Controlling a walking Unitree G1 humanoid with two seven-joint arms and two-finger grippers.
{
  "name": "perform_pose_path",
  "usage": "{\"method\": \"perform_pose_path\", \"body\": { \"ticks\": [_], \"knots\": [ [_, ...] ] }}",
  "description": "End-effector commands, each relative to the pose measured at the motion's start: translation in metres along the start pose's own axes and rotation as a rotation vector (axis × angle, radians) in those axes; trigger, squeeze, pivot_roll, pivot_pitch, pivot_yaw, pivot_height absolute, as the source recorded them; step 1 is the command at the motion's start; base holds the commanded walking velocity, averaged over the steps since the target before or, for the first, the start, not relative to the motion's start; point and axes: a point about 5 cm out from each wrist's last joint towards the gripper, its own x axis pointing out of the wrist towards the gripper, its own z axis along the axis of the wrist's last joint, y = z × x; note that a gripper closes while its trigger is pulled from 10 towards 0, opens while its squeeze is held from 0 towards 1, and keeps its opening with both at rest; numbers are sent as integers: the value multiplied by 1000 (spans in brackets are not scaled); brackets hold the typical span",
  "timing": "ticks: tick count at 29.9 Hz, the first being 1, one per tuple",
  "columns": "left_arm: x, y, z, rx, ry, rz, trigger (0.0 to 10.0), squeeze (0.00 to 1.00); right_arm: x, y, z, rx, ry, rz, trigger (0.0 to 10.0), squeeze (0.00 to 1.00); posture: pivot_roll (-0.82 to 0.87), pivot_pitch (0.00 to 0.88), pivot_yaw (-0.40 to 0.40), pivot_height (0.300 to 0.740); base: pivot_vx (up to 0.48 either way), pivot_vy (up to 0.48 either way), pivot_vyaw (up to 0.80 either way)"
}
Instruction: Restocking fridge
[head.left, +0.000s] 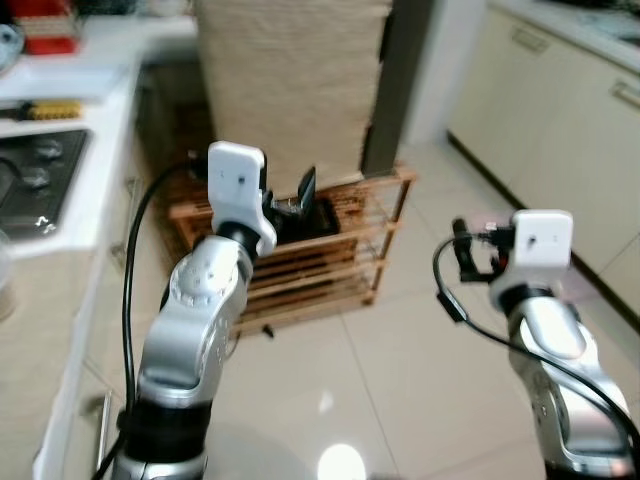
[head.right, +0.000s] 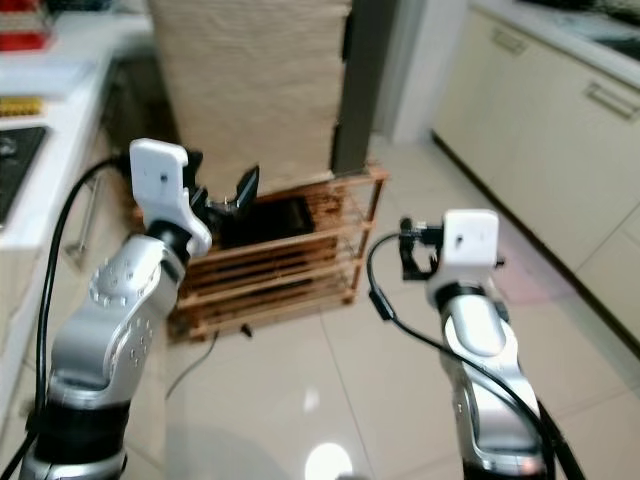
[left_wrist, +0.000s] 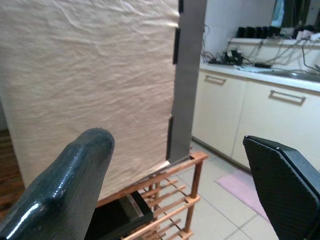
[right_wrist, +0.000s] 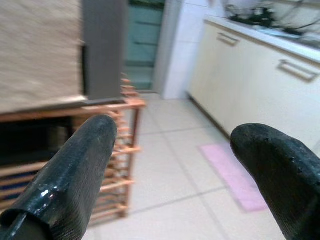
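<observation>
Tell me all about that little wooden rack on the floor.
The rack is a low shelf of orange-brown wooden slats in several tiers, with corner posts. It stands upright on the pale tiled floor, underneath a tall beige cloth-covered block. A black boxy item lies on the tier below the top.

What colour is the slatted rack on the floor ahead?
Warm orange-brown wood; the rack shows best in the left eye view.

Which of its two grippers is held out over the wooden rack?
The left gripper, open above the wooden rack. The right gripper hangs over bare floor tiles.
</observation>
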Motion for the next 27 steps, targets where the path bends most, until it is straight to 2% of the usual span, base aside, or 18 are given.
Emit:
{"method": "perform_pose_path", "body": {
  "ticks": [1,12,19,27],
  "knots": [
    [-4,6,0,17,9,23,10000,0,1,5,3,-9,-5,16,10000,0,1,52,-27,740,296,0,0],
    [-8,16,-1,17,16,51,10000,0,3,16,13,-58,-68,64,10000,0,-20,27,-6,740,348,0,0],
    [2,15,1,16,5,40,10000,0,6,19,16,-57,-84,62,10000,0,-25,15,4,740,358,0,0],
    [5,16,3,27,1,31,10000,0,9,20,17,-37,-92,56,10000,0,-15,7,5,740,379,0,0]
  ]
}}
